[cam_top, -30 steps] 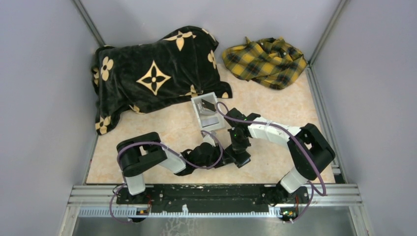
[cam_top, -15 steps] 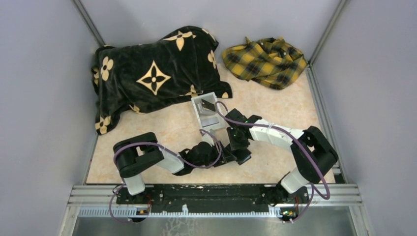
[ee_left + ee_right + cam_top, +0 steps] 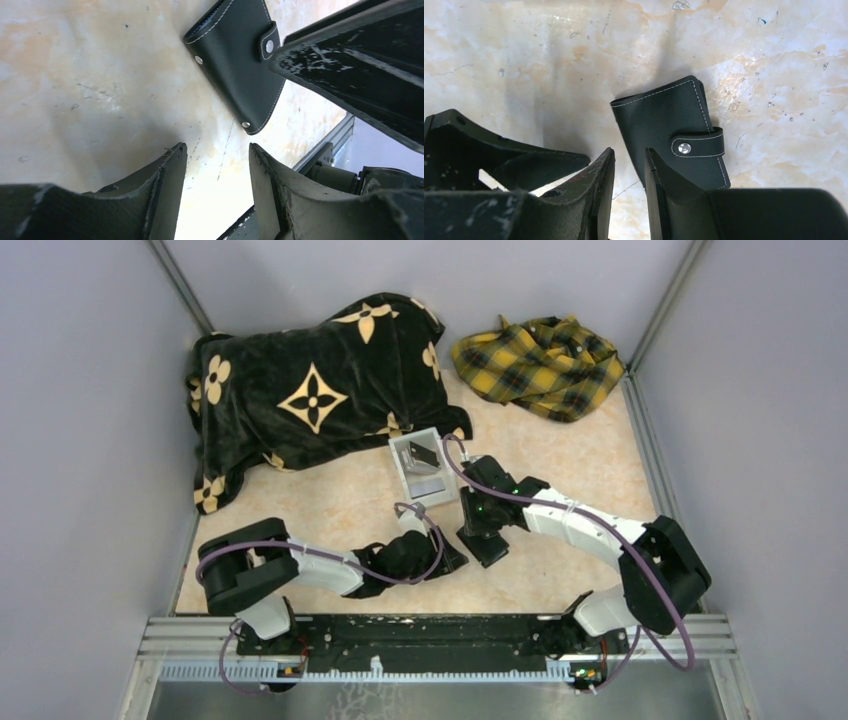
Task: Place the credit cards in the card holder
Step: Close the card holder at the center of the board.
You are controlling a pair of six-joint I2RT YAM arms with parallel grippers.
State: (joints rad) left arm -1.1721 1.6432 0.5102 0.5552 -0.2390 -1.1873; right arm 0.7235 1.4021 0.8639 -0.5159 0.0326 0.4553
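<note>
The card holder (image 3: 664, 125) is a black wallet, folded shut with its strap snapped, lying flat on the table. My right gripper (image 3: 630, 152) hovers just above its near edge, open by a narrow gap with table and the card holder's edge showing between the fingers. My left gripper (image 3: 217, 150) is open and holds nothing, a short way from the card holder (image 3: 230, 55), with a right finger (image 3: 360, 65) just beyond it. Two credit cards, one dark (image 3: 423, 454) and one pale grey (image 3: 429, 486), sit in the clear-white box (image 3: 405, 462) beyond both grippers.
A black blanket with gold flowers (image 3: 310, 390) is heaped at the back left. A yellow plaid cloth (image 3: 540, 365) lies at the back right. Grey walls close in both sides, and a metal rail (image 3: 430, 630) runs along the near edge.
Both grippers have opened. The left arm has drawn back to the left, away from the card holder. The right gripper has shifted slightly farther from the near edge.
</note>
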